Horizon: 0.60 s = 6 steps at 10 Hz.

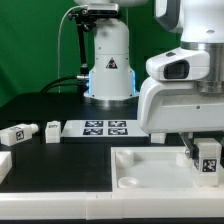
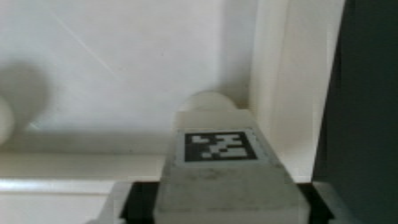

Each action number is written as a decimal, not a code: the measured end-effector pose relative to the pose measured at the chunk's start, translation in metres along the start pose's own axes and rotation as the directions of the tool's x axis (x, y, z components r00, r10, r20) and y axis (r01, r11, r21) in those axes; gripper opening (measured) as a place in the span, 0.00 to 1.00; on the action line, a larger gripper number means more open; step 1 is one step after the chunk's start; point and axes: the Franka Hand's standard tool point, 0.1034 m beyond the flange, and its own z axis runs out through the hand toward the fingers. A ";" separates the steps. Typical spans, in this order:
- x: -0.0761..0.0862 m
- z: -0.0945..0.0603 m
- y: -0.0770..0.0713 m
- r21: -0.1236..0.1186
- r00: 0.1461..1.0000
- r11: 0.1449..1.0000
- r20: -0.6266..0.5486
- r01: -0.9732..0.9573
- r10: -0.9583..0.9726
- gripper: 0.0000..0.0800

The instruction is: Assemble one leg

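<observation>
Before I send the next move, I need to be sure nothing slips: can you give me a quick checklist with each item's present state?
1. Leg in the pincer: ok, held at the tip.
2. Grip firm: cannot tell.
3. Leg over the large white tray piece: ok, at the corner on the exterior view's right.
4. Leg lined up with its hole: cannot tell.
5. Spare legs clear of the arm: ok, far on the exterior view's left.

A green backdrop (image 1: 30,45) fills the rear of the exterior view, darker toward the upper left corner. In front of it lies a black table (image 1: 60,165), its surface matte and evenly lit, with no hard shadows. The marker board (image 1: 103,127) lies flat on the table near its middle. No windows or floor show.
</observation>
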 end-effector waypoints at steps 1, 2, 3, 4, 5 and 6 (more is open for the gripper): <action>0.000 0.000 0.000 0.000 0.990 0.990 -0.004 -0.142 0.142 0.36; 0.000 0.000 0.000 0.000 0.961 0.961 -0.005 -0.276 0.276 0.36; 0.000 0.000 0.000 0.002 0.926 0.926 -0.004 -0.378 0.378 0.36; 0.000 0.000 0.000 0.005 0.876 0.876 -0.001 -0.483 0.483 0.36; 0.000 0.000 0.001 0.009 0.824 0.824 0.003 -0.567 0.567 0.36; 0.000 0.000 0.001 0.010 0.727 0.727 0.008 -0.686 0.686 0.36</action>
